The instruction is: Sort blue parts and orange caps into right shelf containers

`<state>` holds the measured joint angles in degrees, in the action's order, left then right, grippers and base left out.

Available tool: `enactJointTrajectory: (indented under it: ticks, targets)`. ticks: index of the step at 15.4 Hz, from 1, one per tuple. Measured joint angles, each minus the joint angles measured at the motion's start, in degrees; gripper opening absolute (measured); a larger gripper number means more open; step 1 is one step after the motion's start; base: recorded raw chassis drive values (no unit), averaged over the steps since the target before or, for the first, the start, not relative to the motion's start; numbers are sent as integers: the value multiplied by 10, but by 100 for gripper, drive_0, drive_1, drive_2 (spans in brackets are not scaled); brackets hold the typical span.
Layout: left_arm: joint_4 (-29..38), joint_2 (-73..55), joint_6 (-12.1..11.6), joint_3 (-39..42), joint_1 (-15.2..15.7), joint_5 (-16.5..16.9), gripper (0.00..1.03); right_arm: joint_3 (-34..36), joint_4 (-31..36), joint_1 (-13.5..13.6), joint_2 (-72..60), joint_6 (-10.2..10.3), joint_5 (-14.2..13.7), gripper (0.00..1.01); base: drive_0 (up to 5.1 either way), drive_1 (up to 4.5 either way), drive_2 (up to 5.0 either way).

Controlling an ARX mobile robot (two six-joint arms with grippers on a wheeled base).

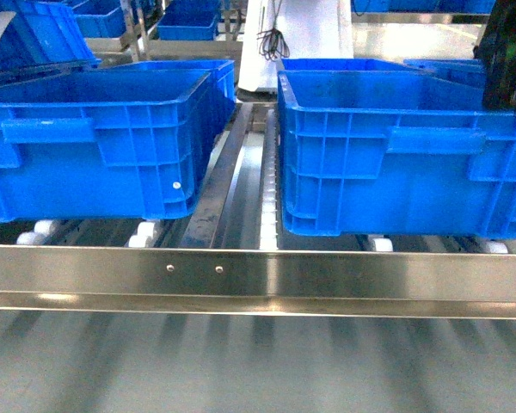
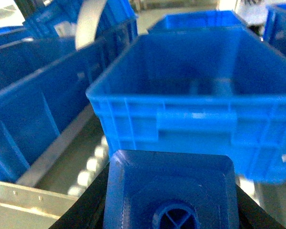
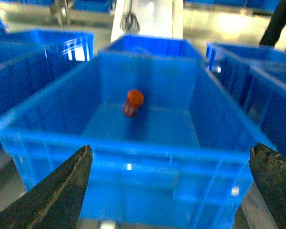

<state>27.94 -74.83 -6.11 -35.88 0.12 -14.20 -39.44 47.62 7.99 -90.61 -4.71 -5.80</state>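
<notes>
My left gripper (image 2: pixel 169 210) is shut on a blue part (image 2: pixel 170 176), whose top face with its round hole fills the bottom of the left wrist view. Ahead of it stands a blue container (image 2: pixel 195 119) that looks empty inside; in the head view it is the left crate (image 1: pixel 95 138). My right gripper (image 3: pixel 170 148) is open, nothing between its dark fingertips (image 3: pixel 81 162), and faces the right crate (image 3: pixel 133 157) (image 1: pixel 396 146). An orange cap (image 3: pixel 133 102) sits tilted on that crate's floor, blurred. Both crates rest on the steel shelf (image 1: pixel 258 275).
Metal rails (image 1: pixel 268 215) run between the two crates. Another blue crate (image 2: pixel 24 109) stands to the left and more crates (image 3: pixel 257 90) to the right and behind. A dark shape (image 1: pixel 507 60) sits at the head view's top right edge.
</notes>
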Motion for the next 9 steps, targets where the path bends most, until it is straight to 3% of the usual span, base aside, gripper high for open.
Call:
enactJointTrajectory:
  ticks: [2,3,5,7,9]
  targets:
    - [18,-92,11,-137,6,20,44,23,0,3,-8,4,-15,98,0,0,0]
    - [-1,-148,17,-208,4,40,44,19,4,8,-6,4,-17,98,0,0,0]
    - [-53,-266,36,-348,1,50,46,11,-9,14,-8,11,-19,98,0,0,0]
    - [-67,-371,27,-467,-6,33,67,7,-6,17,-10,13,-24,98,0,0,0]
    - [-41,-328,33,-408,-11,49,89,6,2,17,-9,19,-29,98,0,0,0]
